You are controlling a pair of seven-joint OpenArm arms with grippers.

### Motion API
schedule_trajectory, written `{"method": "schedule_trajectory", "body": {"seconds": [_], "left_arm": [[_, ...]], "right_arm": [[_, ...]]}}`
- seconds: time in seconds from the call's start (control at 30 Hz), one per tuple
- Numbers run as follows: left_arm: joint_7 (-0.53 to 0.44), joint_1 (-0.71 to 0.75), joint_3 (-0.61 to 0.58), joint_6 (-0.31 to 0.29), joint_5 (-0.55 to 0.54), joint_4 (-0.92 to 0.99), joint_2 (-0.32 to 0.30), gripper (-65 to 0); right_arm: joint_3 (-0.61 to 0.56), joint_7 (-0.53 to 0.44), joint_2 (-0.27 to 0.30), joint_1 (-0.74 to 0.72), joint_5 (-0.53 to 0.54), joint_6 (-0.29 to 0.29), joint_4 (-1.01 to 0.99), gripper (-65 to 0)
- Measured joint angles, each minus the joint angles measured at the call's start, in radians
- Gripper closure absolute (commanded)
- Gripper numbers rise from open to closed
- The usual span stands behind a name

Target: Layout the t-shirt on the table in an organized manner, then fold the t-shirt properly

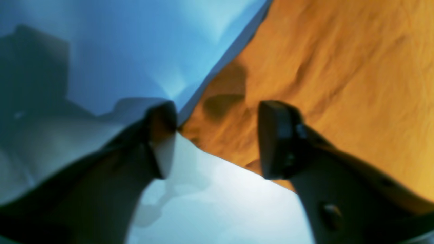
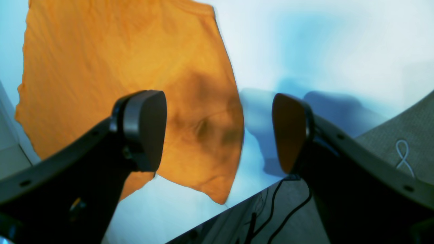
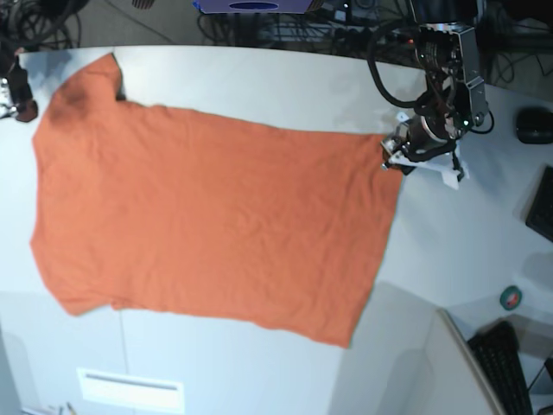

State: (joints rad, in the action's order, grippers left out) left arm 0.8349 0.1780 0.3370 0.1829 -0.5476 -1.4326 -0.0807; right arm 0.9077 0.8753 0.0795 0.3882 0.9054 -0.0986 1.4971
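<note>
The orange t-shirt (image 3: 207, 207) lies spread flat on the white table (image 3: 259, 86), with one sleeve (image 3: 86, 82) at the far left. My left gripper (image 3: 413, 149) is down at the shirt's right far corner. In the left wrist view its fingers (image 1: 274, 135) stand apart at that corner (image 1: 217, 135) and nothing is pinched between them. My right gripper (image 2: 220, 132) is wide open above the sleeve (image 2: 118, 67), whose edge runs between the two fingers. In the base view only a bit of that arm (image 3: 12, 93) shows at the left edge.
A mouse (image 3: 534, 126), a roll of tape (image 3: 511, 297) and a keyboard (image 3: 508, 373) sit at the right. Cables (image 3: 285, 22) run behind the table. In the right wrist view the table's edge (image 2: 244, 200) is close, with carpet (image 2: 390, 142) and cables below.
</note>
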Motion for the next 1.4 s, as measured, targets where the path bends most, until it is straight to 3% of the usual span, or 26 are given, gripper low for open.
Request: {"method": "schedule_trajectory", "body": {"seconds": [0.23, 0.7, 0.93, 1.23, 1.27, 1.33, 1.4], "left_arm": [[0.018, 0.006, 0.000, 0.000, -0.003, 0.003, 0.006, 0.0], [0.019, 0.011, 0.002, 0.000, -0.008, 0.002, 0.005, 0.0], [0.019, 0.011, 0.002, -0.001, -0.008, 0.002, 0.005, 0.0], [0.021, 0.011, 0.002, 0.000, -0.008, 0.002, 0.003, 0.0], [0.021, 0.011, 0.002, 0.000, -0.008, 0.002, 0.003, 0.0], [0.022, 0.011, 0.002, 0.000, -0.008, 0.002, 0.003, 0.0], [0.023, 0.012, 0.000, 0.000, -0.007, -0.003, 0.003, 0.0]], "right_arm": [[-0.098, 0.063, -0.005, 0.001, -0.007, 0.000, -0.034, -45.8], [-0.136, 0.031, -0.002, -0.005, 0.009, -0.006, -0.125, -44.4], [-0.200, 0.031, -0.006, -0.006, 0.005, -0.006, -0.131, -23.0], [-0.193, 0.004, -0.003, -0.005, 0.003, -0.006, -0.131, -19.1], [-0.193, -0.017, -0.003, -0.004, 0.003, -0.005, -0.131, -15.0], [-0.192, -0.025, -0.002, -0.002, 0.001, 0.001, -0.131, 0.0], [-0.193, -0.024, -0.003, -0.002, -0.003, 0.002, -0.131, 0.0]]}}
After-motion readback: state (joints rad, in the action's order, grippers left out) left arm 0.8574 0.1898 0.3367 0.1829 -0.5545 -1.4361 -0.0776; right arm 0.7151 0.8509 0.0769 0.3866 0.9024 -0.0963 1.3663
